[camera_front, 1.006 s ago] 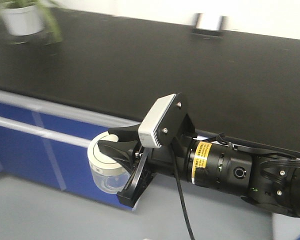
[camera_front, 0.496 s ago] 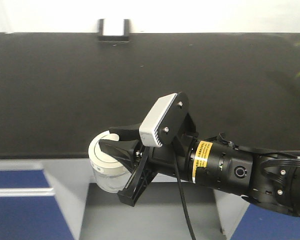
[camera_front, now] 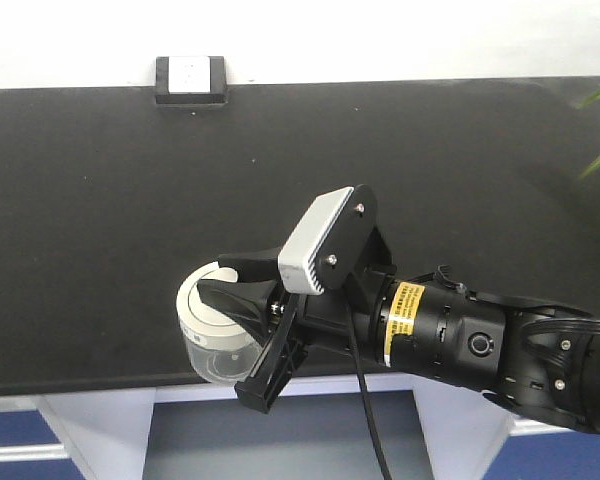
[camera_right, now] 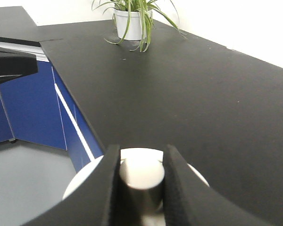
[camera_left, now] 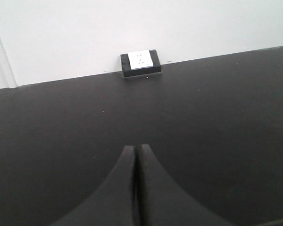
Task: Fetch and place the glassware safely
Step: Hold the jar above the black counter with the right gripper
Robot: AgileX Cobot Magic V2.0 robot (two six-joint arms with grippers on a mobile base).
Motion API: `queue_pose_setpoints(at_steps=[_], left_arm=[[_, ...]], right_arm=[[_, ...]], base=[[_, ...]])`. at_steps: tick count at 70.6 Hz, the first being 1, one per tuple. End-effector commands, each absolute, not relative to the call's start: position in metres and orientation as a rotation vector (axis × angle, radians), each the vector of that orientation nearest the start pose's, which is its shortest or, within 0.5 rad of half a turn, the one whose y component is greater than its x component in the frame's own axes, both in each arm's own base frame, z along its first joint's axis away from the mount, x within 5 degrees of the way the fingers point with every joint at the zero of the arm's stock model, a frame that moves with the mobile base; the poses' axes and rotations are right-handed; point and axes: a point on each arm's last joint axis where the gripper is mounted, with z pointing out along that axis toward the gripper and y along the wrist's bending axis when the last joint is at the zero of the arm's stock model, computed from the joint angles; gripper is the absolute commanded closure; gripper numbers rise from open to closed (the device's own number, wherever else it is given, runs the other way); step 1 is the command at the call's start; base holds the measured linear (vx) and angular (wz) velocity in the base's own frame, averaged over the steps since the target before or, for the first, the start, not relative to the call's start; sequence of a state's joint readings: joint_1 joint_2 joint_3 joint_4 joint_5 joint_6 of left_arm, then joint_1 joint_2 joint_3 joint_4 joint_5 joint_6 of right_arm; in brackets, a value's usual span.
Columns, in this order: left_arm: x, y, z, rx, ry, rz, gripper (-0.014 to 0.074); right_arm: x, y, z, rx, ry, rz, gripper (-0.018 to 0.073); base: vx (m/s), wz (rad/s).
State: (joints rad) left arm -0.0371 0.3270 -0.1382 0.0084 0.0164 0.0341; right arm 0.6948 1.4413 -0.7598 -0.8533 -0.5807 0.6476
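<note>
Glass jar (camera_front: 216, 362) with a cream-white lid (camera_front: 193, 312) hangs at the near edge of the black tabletop (camera_front: 100, 200), its clear body showing just below the lid in the front view. The right tool (camera_right: 140, 160) is clenched on the lid's central knob (camera_right: 140, 181); the wrist view shows one black finger pressed against each side of it. Whether the jar's base touches anything cannot be told. The left tool (camera_left: 134, 153) is clenched on nothing, its two tips pressed together above the tabletop. A black socket block (camera_front: 189, 78) with a white face sits at the far edge against the wall. A potted plant (camera_right: 132, 19) stands on a far part of the tabletop, and blue cabinet fronts (camera_right: 33, 108) run below the edge.
</note>
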Motion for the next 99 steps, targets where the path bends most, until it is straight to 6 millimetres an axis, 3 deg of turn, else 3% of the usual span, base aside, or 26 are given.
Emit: queue_pose_setpoints(at_steps=[1, 60, 84, 99], left_arm=[[0.089, -0.003, 0.251, 0.054, 1.591, -0.003, 0.0603], [0.089, -0.003, 0.251, 0.054, 1.591, -0.003, 0.0603], [0.091, -0.003, 0.247, 0.054, 1.632, -0.002, 0.0603], [0.091, -0.003, 0.247, 0.054, 1.633, -0.002, 0.0603]], right_arm=[[0.204, 0.223, 0.299, -0.945, 1.377, 0.86, 0.0563], [0.204, 0.223, 0.299, -0.945, 1.377, 0.86, 0.0563], [0.213, 0.226, 0.281, -0.958, 1.439, 0.85, 0.0563], [0.214, 0.226, 0.28, -0.958, 1.444, 0.846, 0.0563]], base=[[0.21, 0.08], [0.18, 0.07], [0.01, 0.01], [0.0, 0.0]])
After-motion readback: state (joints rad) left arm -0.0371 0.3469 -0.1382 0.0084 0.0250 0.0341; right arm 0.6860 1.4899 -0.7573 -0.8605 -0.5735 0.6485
